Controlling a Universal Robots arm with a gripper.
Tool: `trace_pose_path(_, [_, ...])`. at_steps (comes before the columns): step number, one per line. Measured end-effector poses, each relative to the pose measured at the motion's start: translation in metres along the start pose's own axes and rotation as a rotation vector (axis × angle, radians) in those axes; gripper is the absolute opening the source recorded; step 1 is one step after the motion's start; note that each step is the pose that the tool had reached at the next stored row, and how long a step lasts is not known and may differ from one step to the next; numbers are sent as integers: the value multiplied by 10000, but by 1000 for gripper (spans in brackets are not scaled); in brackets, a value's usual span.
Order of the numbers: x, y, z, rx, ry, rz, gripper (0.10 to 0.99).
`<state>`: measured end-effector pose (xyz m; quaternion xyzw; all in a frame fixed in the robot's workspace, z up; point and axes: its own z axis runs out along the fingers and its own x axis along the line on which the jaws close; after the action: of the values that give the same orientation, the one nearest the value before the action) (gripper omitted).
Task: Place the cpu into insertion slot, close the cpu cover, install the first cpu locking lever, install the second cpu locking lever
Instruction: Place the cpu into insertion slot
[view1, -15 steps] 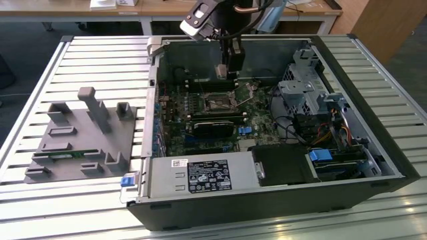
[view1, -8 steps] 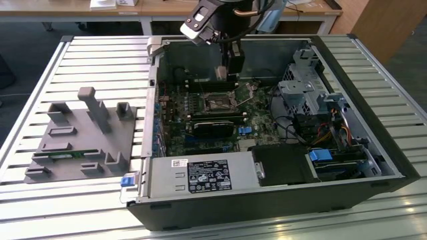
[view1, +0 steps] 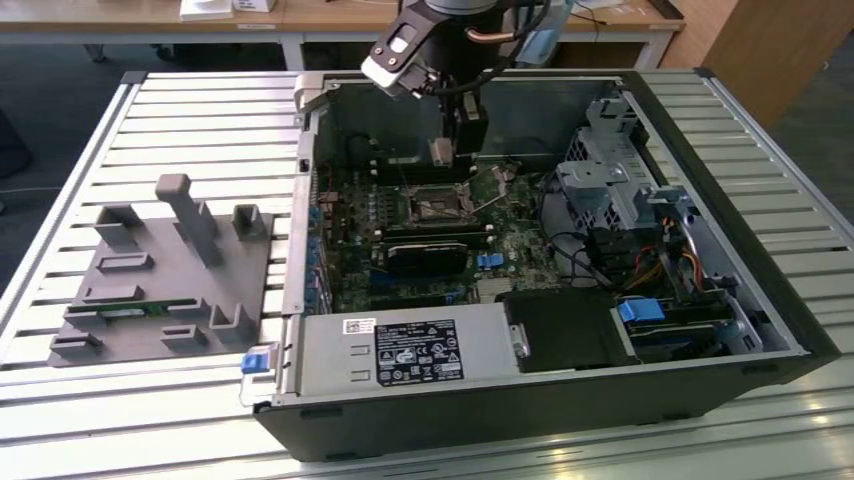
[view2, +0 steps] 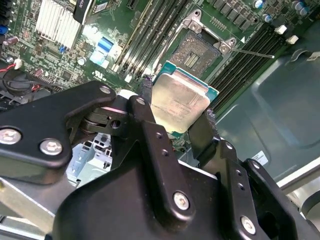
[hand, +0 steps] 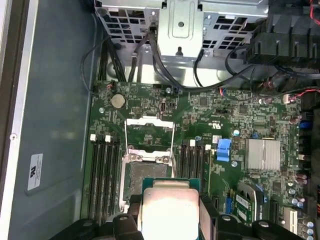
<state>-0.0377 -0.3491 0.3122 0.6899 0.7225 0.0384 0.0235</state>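
We see black metal gripper (view2: 177, 105) pinching flat square silver-grey cpu (view2: 182, 95) by its edges, underside free, near dark-centred silver-rimmed insertion slot (view2: 199, 50), thin silvery frame cpu cover (hand: 150, 120) raised clear.

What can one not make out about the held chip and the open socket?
Small flat silver-grey square cpu: its underside faces away in both wrist views; the black fingers cover two edges.
Square silver-rimmed insertion slot: the cpu hides part of it in the first wrist view.
Exterior view: the slot's contacts are too small.
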Motion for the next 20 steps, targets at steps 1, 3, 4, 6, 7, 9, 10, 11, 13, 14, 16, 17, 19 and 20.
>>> trace_pose_path(1, [0,-1,15,-1,6,-73,537])
trace_pose_path(3, [3,-4,48,1,11,-137,537])
trace_pose_path(4, [9,-5,61,1,12,-137,537])
trace_pose_path(6, [16,-6,81,3,12,-138,537])
trace_pose_path(7, [17,-6,90,2,12,-139,537])
trace_pose_path(9, [17,-8,103,3,12,-138,537])
trace_pose_path(10, [17,-9,109,5,12,-138,537])
trace_pose_path(11, [16,-9,115,6,12,-137,537])
trace_pose_path(13, [16,-11,127,11,12,-136,537])
trace_pose_path(14, [16,-11,132,12,12,-136,537])
trace_pose_path(16, [16,-11,140,13,12,-137,537])
trace_pose_path(17, [16,-12,145,13,13,-137,537])
trace_pose_path(19, [16,-12,154,13,12,-137,537])
trace_pose_path(20, [16,-13,156,14,11,-137,537])
